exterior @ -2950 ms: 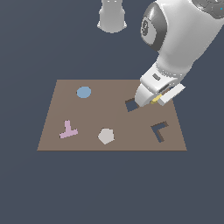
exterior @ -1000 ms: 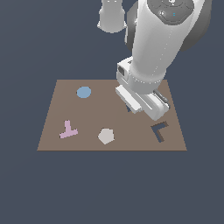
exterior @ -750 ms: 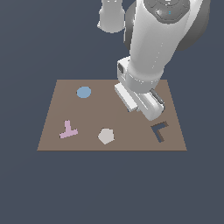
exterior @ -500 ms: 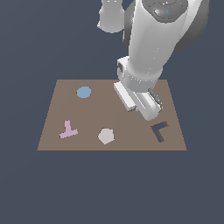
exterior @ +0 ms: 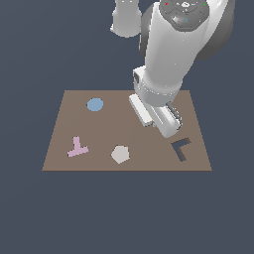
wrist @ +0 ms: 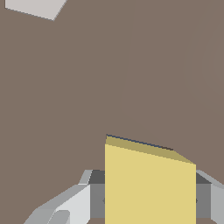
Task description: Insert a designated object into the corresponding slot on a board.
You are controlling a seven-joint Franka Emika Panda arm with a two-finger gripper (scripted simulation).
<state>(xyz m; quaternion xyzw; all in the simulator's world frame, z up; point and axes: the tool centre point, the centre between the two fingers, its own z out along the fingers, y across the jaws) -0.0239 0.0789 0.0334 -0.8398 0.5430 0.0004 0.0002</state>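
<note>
Two views split the evidence: only the wrist view shows us the flat yellow square block, clamped between the jaws just above the brown board. In the exterior view the arm hides both it and the slot.

You cannot see the square slot: the arm covers it. Yellow block cut off by frame edge.

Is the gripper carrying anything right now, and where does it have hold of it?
Yes. The gripper holds the yellow square block, with a grey finger against each of two opposite side faces. The wrist view shows this; the arm hides it in the exterior view.
</note>
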